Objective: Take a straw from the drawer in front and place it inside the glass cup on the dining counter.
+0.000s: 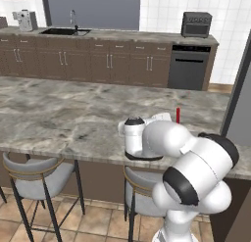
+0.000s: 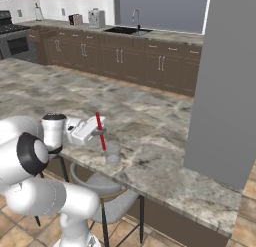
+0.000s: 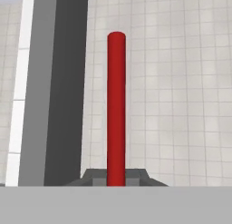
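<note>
In the left base view the arm's white body hides most of the work; the top of the red straw (image 1: 178, 114) pokes up behind the wrist, over the veined grey-beige marble of the bench (image 1: 59, 113). A grey-cushioned metal stool (image 1: 34, 177) sits below its near edge.

In the right base view the tool (image 2: 101, 132) is clamped narrow on the straw (image 2: 100, 128), which leans slightly, its lower end just left of the glass cup (image 2: 112, 154). The cup is a clear, nearly invisible cylinder standing near the edge of the bench (image 2: 165, 136). Whether the tip has cleared the rim I cannot tell. The risks, as I judge them: a lean that catches the thin rim and tips the light tumbler towards the edge, or a release so high that the slim, smooth stick bounces out.

In the hand view the straw (image 3: 116, 105) rises straight from between the dark fingertips (image 3: 97, 175), a plain matte red rod against white tiled wall.
</note>
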